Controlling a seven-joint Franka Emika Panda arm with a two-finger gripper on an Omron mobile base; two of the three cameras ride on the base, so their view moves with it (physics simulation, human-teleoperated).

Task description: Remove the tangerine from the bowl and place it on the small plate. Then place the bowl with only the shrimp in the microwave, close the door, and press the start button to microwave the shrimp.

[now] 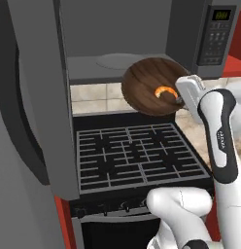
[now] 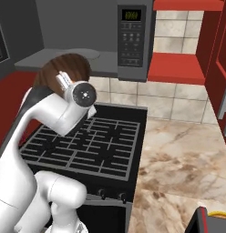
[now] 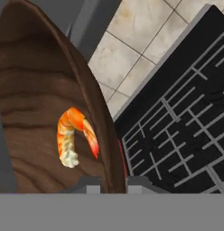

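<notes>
We count one bowl (image 1: 150, 85), gripped at its rim by our gripper (image 1: 180, 100) and tilted in the air just in front of the open microwave (image 1: 142, 39). One shrimp (image 1: 164, 91) lies inside that bowl, near the clamped rim. One door (image 1: 32, 97) swings wide to the left of the bowl. Below the bowl lies the stove grate (image 1: 137, 155), with tiled wall (image 3: 132, 40) behind it and marbled counter (image 2: 183, 164) to the right.
</notes>
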